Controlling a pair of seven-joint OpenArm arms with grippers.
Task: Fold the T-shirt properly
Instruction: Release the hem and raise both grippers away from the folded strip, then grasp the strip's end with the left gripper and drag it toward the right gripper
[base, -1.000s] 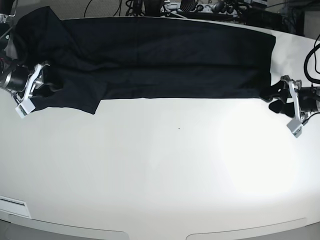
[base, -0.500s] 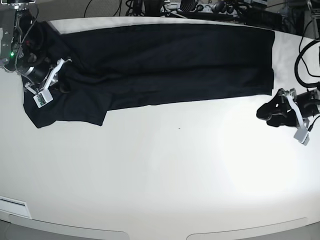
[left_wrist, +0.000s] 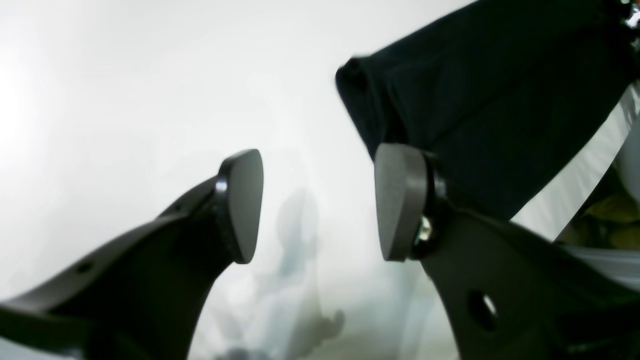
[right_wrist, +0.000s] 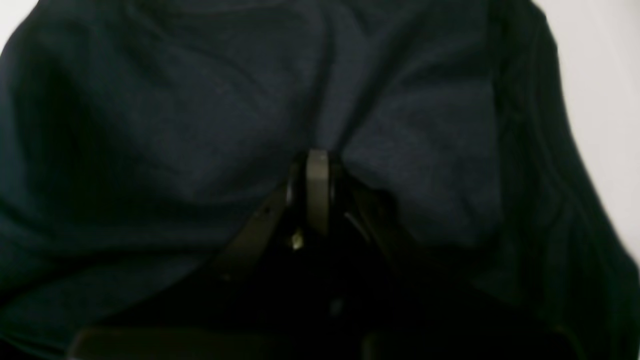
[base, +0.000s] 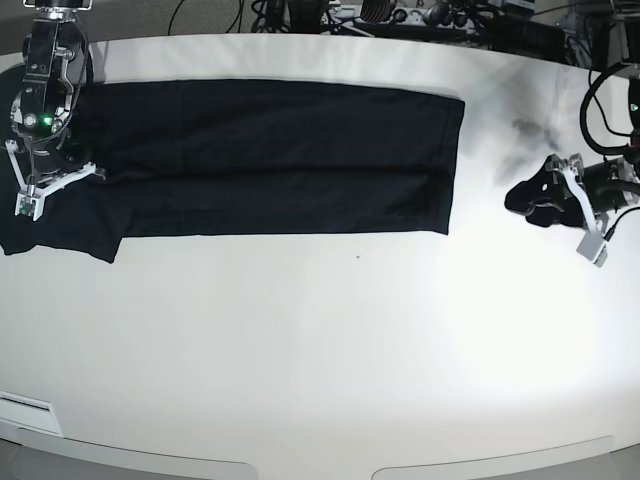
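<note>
The black T-shirt (base: 280, 160) lies as a long folded band across the far left of the white table (base: 330, 350). My right gripper (base: 62, 165) is at its left end, and the right wrist view shows it (right_wrist: 318, 167) shut on bunched black cloth (right_wrist: 175, 115). My left gripper (base: 527, 197) is open and empty over bare table, to the right of the shirt's right edge. In the left wrist view its fingers (left_wrist: 242, 205) stand wide apart, with a shirt corner (left_wrist: 500, 90) beyond them.
Cables and equipment (base: 400, 15) line the far table edge. A cable loop (base: 600, 110) hangs by the arm at the right. The table's rounded front edge (base: 300, 465) runs along the bottom.
The right gripper has moved down and to the left, dragging the shirt leftward. The shirt's right edge has slid away from the left gripper, which stands apart from it, open.
</note>
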